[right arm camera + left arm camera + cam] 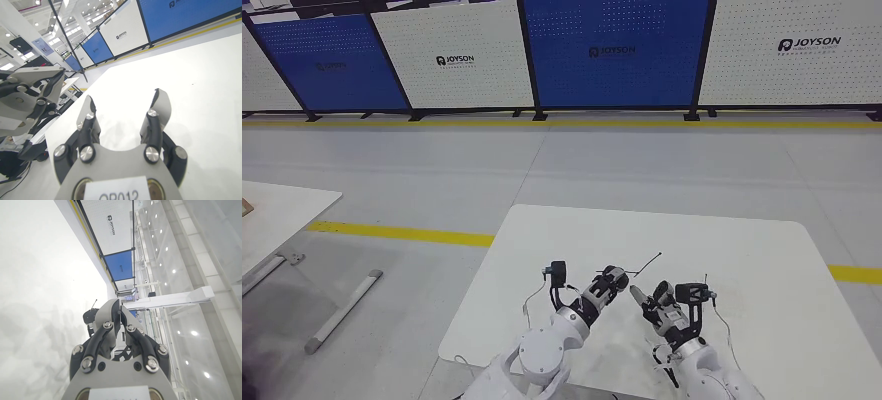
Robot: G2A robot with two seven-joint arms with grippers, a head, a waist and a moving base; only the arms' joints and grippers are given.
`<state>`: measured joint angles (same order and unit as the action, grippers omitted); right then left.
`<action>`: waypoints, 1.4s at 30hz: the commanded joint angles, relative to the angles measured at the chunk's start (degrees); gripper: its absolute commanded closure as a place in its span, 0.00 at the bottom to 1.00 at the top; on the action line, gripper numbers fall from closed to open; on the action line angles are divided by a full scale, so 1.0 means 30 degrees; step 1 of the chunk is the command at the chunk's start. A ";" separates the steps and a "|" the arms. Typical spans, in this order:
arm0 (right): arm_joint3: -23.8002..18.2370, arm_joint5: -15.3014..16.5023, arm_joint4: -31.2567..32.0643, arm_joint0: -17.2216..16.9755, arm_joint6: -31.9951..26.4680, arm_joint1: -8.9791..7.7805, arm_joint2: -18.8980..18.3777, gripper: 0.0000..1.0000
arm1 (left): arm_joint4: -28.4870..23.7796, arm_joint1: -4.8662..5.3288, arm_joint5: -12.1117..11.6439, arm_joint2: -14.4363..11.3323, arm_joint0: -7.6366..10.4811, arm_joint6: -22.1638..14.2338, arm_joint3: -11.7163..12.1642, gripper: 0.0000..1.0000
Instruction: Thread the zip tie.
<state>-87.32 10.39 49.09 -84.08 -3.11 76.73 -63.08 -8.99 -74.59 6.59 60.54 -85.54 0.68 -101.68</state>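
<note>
**Zip tie held in the air, second tool waiting to thread it**

The left tool (119,308) has its jaws pressed together on a thin black zip tie (65,36), pinching a short length of it right at the fingertips. From that pinch the tie juts out beyond the tips to a small junction. There a long straight strap crosses it and rises up and away from the tool, well off the white counter (189,75). Whether the tail has already passed through the head at that junction is too small to tell.

The right tool (123,93) hovers just beside the left one, jaws spread wide and holding nothing, with bare counter beneath.

This looks like the early threading step: one end held, the other free. The next move probably calls for the right tool to close on the free strap and steer its tip into the head. The target is tiny and the strap springy.
</note>
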 commanded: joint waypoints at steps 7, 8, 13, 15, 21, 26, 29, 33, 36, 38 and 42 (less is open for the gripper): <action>-0.0082 0.0792 -0.0651 0.0102 -0.0109 -0.0014 -0.0050 0.65 | 0.0541 0.0038 0.0061 -0.0121 -0.0081 -0.0306 0.0051 1.00; -0.0099 0.0834 -0.0670 0.0093 -0.0052 -0.0016 -0.0059 0.65 | 0.0599 0.0043 0.0048 -0.0138 -0.0101 -0.0347 0.0045 1.00; -0.0217 0.1031 -0.0655 0.0057 -0.0098 -0.0032 -0.0012 0.70 | 0.0778 0.0050 -0.0007 -0.0250 -0.0185 -0.0443 0.0040 1.00; -0.0249 0.1012 -0.0627 0.0057 -0.0112 -0.0034 0.0005 0.70 | 0.0849 0.0050 -0.0013 -0.0293 -0.0185 -0.0473 0.0042 1.00; -0.0351 0.1107 -0.0597 0.0003 0.0040 -0.0046 0.0023 0.72 | 0.1095 0.0049 -0.0002 -0.0400 -0.0176 -0.0472 0.0092 1.00; -0.0391 0.1173 -0.0609 -0.0013 0.0215 -0.0049 0.0030 0.74 | 0.1285 0.0047 0.0022 -0.0471 -0.0159 -0.0434 0.0126 1.00; -0.0384 0.1171 -0.0666 -0.0014 0.0324 -0.0046 0.0032 0.80 | 0.1337 0.0044 0.0060 -0.0515 -0.0162 -0.0439 0.0145 1.00; -0.0353 0.1172 -0.0704 0.0010 0.0346 -0.0047 0.0030 0.89 | 0.1455 0.0039 0.0131 -0.0589 -0.0140 -0.0447 0.0197 1.00; -0.0334 0.1160 -0.0737 0.0028 0.0335 -0.0047 0.0031 1.00 | 0.1483 0.0032 0.0149 -0.0616 -0.0110 -0.0419 0.0236 1.00; -0.0318 0.1171 -0.0752 0.0041 0.0313 -0.0050 0.0030 1.00 | 0.1493 0.0025 0.0171 -0.0622 -0.0084 -0.0368 0.0266 1.00; -0.0242 0.1206 -0.0759 0.0072 0.0260 -0.0057 0.0030 1.00 | 0.1480 0.0010 0.0181 -0.0638 -0.0047 -0.0285 0.0303 1.00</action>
<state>-88.11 13.98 46.84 -83.88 -2.30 76.57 -63.00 -4.52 -74.55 7.13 58.64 -85.69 -0.22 -100.79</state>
